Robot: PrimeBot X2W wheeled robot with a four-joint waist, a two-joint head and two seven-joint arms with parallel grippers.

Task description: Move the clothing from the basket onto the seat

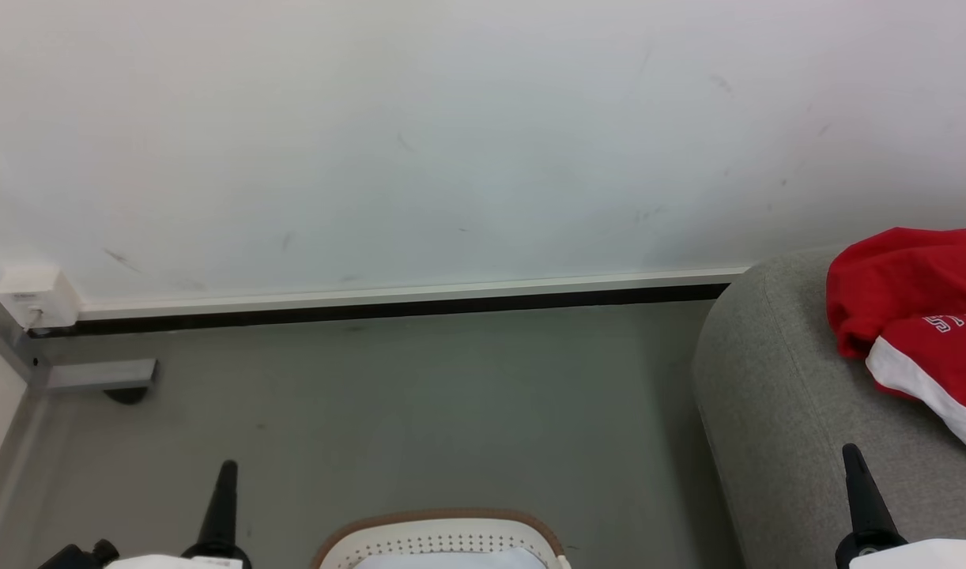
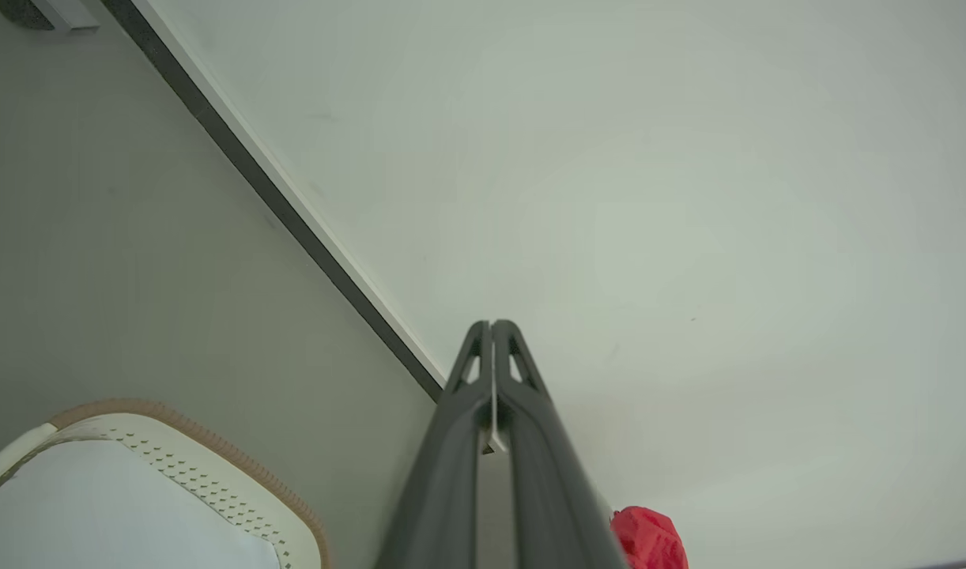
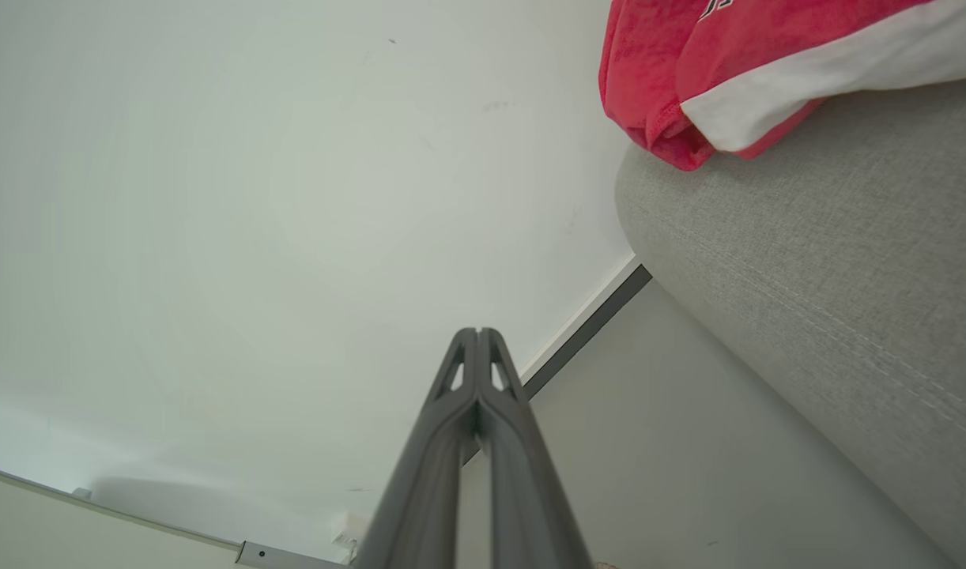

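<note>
My left end effector (image 1: pixel 228 468) and right end effector (image 1: pixel 851 454) stand low in the head view, each with its two dark fingers pressed together and nothing between them. Between them the cream basket (image 1: pixel 451 544) sits on the floor (image 1: pixel 420 395), its tan rim toward the wall (image 1: pixel 451 118). The slice of its inside that I can see is pale and shows no red. The red clothing (image 1: pixel 902 284), a plain piece bunched against one with a white band and lettering, lies on the grey seat (image 1: pixel 767 395) at my right. The transfer looks done to me, though most of the basket is cut off, so I cannot rule out a garment left inside.
</note>
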